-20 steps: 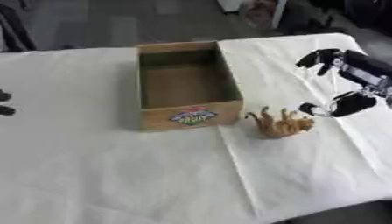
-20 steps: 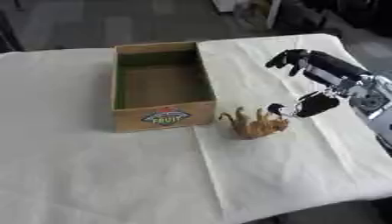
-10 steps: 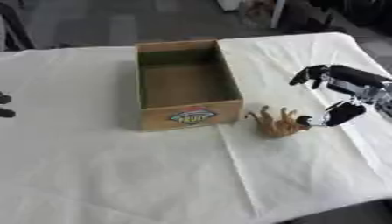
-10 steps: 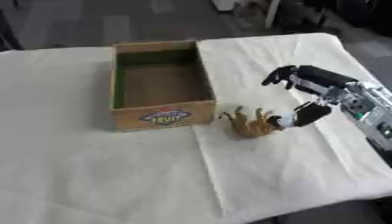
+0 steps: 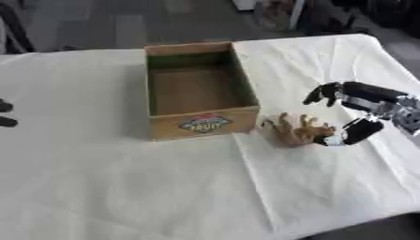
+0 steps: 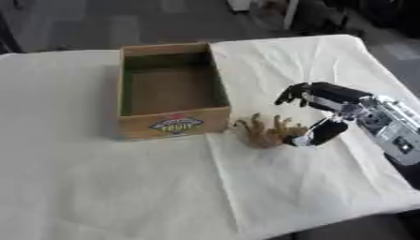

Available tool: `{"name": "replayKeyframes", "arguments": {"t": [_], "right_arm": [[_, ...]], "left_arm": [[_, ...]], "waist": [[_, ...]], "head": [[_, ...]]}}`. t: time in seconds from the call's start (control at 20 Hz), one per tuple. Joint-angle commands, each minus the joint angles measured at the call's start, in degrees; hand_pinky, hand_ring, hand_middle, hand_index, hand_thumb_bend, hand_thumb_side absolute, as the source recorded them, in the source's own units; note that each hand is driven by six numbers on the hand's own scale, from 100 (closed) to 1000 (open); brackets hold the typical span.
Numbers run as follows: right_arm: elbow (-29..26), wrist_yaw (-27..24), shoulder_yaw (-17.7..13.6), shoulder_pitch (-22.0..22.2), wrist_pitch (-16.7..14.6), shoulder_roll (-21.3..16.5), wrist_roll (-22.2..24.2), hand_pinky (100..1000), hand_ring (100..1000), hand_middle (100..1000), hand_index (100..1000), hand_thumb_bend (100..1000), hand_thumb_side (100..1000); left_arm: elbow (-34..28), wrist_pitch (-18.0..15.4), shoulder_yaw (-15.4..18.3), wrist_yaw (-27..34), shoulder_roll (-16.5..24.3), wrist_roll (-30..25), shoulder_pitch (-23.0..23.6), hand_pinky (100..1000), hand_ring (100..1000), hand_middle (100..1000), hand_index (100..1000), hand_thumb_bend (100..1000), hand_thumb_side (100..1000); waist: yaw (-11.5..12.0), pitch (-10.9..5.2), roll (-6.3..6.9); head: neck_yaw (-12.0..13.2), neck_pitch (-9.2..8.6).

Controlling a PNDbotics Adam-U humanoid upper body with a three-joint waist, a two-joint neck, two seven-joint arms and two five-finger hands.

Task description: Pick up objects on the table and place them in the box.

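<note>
A small tan toy animal (image 5: 297, 130) lies on the white cloth just right of the cardboard box (image 5: 201, 123). The box has a "fruit" label on its front and its inside looks bare. My right hand (image 6: 326, 99) hangs at the toy's right side, fingers spread above it and the thumb (image 6: 318, 133) down against its right end. Nothing is held in the hand. Only dark fingertips of my left hand (image 5: 5, 114) show at the left edge.
The white cloth (image 5: 123, 187) covers the whole table, with a fold line running down from the box's right corner. Dark floor and furniture lie beyond the far edge. The cloth's front right corner drops off near the lower right.
My right hand has come down and leftward toward the toy animal, and its thumb now reaches the toy's right end. The toy and box have stayed put.
</note>
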Motion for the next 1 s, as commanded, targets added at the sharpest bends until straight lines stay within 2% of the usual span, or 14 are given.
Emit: {"name": "replayKeyframes", "arguments": {"t": [0.05, 1.0], "right_arm": [[0.62, 0.63, -0.30, -1.06, -0.02, -0.90, 0.29, 686, 829, 808, 859, 447, 341], [6.60, 3.38, 2.10, -4.37, -1.34, 2.62, 2.85, 690, 828, 812, 863, 440, 365]], "left_arm": [[-0.47, -0.12, 0.19, -0.02, 0.48, -0.25, -0.40, 528, 607, 516, 596, 275, 494], [-0.30, -0.37, 0.25, 0.26, -0.01, -0.50, -0.28, 535, 605, 517, 599, 266, 501]], "waist": [[0.04, -0.64, 0.00], [0.61, -0.13, 0.06]], "head": [[-0.13, -0.09], [-0.55, 0.26]]}}
